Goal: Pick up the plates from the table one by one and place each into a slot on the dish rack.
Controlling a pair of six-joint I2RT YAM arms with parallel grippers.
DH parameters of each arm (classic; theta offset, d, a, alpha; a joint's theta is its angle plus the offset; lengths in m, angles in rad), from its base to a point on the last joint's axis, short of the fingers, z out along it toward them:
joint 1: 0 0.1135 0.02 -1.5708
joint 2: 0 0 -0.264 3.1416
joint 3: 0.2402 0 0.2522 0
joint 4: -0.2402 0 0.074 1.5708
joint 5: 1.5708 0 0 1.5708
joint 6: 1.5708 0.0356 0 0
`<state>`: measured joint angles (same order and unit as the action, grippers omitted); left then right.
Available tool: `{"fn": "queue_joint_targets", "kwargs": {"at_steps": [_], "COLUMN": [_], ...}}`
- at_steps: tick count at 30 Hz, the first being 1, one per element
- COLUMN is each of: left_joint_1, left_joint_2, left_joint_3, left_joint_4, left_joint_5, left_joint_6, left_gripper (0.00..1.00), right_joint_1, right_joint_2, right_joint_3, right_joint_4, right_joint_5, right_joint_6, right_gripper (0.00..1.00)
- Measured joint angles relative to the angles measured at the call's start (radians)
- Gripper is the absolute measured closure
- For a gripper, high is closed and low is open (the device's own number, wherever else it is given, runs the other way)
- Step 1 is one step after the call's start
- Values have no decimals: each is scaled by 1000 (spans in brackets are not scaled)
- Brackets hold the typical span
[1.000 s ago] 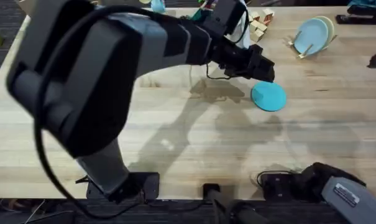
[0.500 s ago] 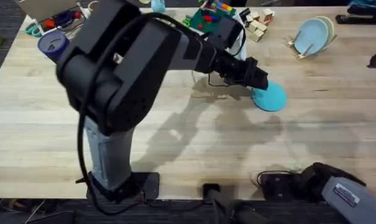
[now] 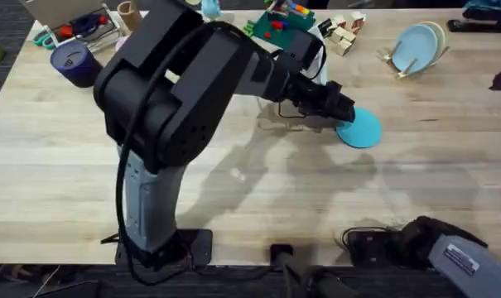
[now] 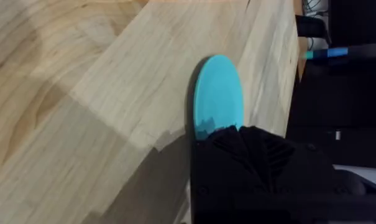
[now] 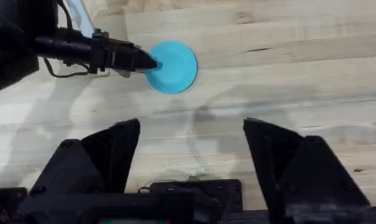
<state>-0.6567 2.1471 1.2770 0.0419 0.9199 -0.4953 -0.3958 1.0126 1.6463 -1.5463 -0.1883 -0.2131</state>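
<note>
A teal-blue plate [image 3: 359, 129] [image 4: 218, 92] [image 5: 172, 66] lies flat on the table [image 3: 233, 199], right of centre. My left arm reaches across, and my left gripper [image 3: 346, 111] [image 5: 150, 63] sits low at the plate's left rim, its dark body covering that edge in the left wrist view. At the far right stands the dish rack [image 3: 399, 71] with a pale blue plate [image 3: 415, 46] and a cream-yellow plate [image 3: 437, 35] upright in its slots. Near the table's front edge my right gripper [image 5: 191, 155] hangs open and holds nothing.
A pile of wooden blocks [image 3: 346, 29] and a green toy [image 3: 279, 23] sit at the back centre. A purple cup [image 3: 70, 60] and a tray of small items [image 3: 74, 23] are at the back left. The right arm [image 3: 436, 246] rests at the lower right.
My left arm has drawn back from the camera and come down, bringing its gripper down onto the teal-blue plate's left rim. The plate and the right arm have not moved.
</note>
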Motion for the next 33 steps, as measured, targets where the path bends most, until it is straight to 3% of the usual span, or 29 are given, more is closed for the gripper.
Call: {"fn": "queue_joint_targets", "kwargs": {"at_steps": [25,33], "left_joint_1": [1,0], "left_joint_2": [64,64], "left_joint_3": [17,20], "left_joint_4": [25,25], "left_joint_5": [52,29], "left_joint_6": [-30,-88], "left_gripper": [960,960], "right_joint_1": [0,0], "right_joint_2": [0,0], "right_joint_3": [0,0], "right_joint_4": [0,0], "right_joint_5": [0,0], "right_joint_6": [0,0], "right_gripper": [6,6]}}
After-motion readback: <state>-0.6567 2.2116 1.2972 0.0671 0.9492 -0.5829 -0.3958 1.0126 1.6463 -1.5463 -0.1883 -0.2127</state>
